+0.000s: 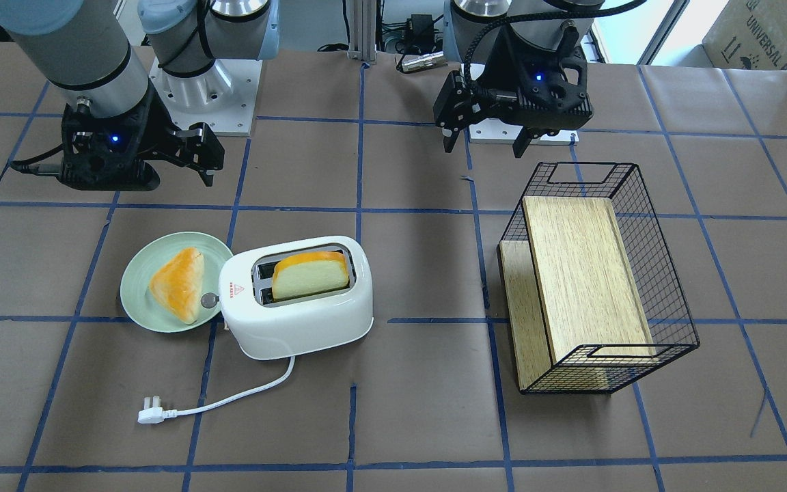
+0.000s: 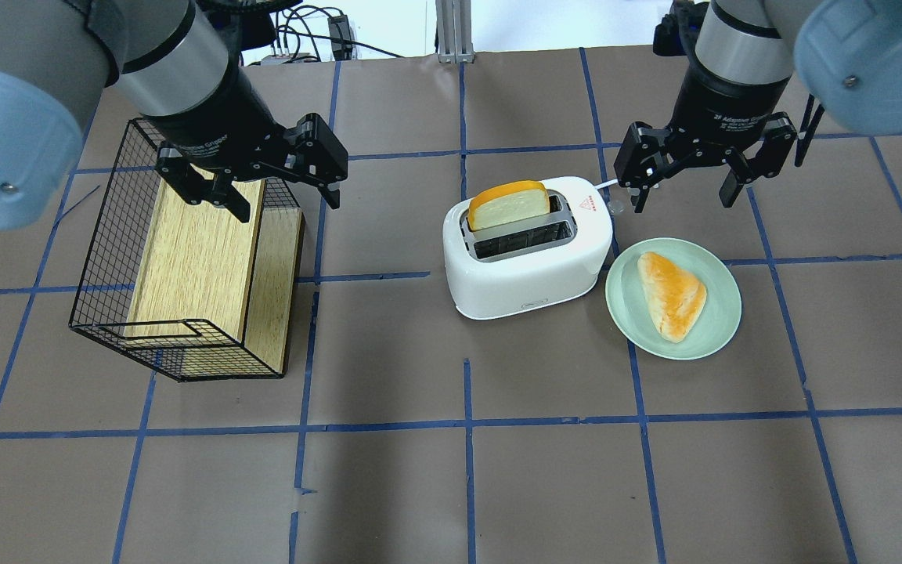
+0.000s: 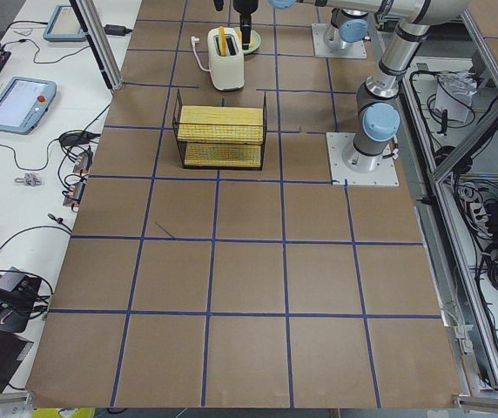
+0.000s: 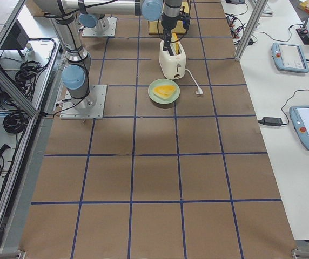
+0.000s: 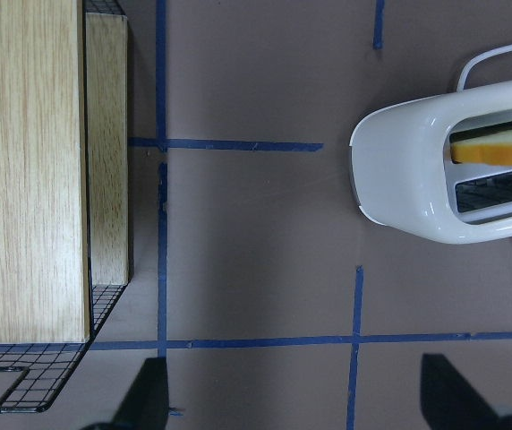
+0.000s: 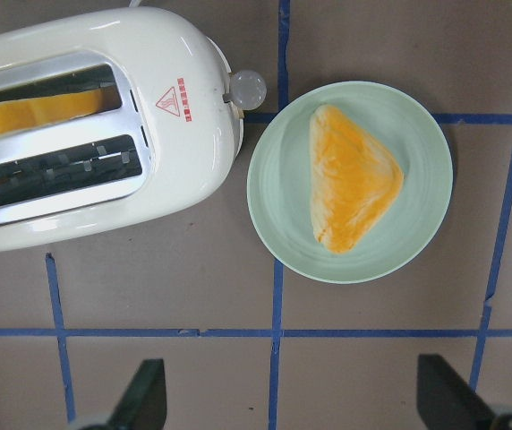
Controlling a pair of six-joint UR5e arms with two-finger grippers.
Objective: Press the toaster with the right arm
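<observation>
The right gripper (image 2: 684, 200) hangs high over the table with its two thin fingers spread wide and nothing between them. It sits off the knob end of the toaster (image 2: 529, 266), on the same side as the plate (image 2: 721, 321). The white toaster stands near the middle of the table, its long axis running across it from left to right. Its small grey knob (image 6: 245, 87) juts from the end that faces the robot's right, so the right arm is plainly the nearer one. In the wrist view the knob lies up and to the left of the fingers (image 6: 144, 394), with the plate to its right. A slice of bread (image 2: 510, 205) stands in the slot farther from the robot, and the near slot is empty. The pale green plate sits just beside the knob end and carries a triangular piece of bread (image 2: 672, 294). Room for a downward press looks tight there, and a wide-open gripper could well clip the plate rim. The cord (image 1: 229, 402) trails across the table on the side away from the robot, its plug lying loose and clear of the approach. The left gripper (image 2: 289, 205), also open and empty, hovers well apart beside a wire basket (image 2: 102, 258) with a wooden board inside. The brown table (image 2: 467, 470), taped in a blue grid, is flat around the toaster.
</observation>
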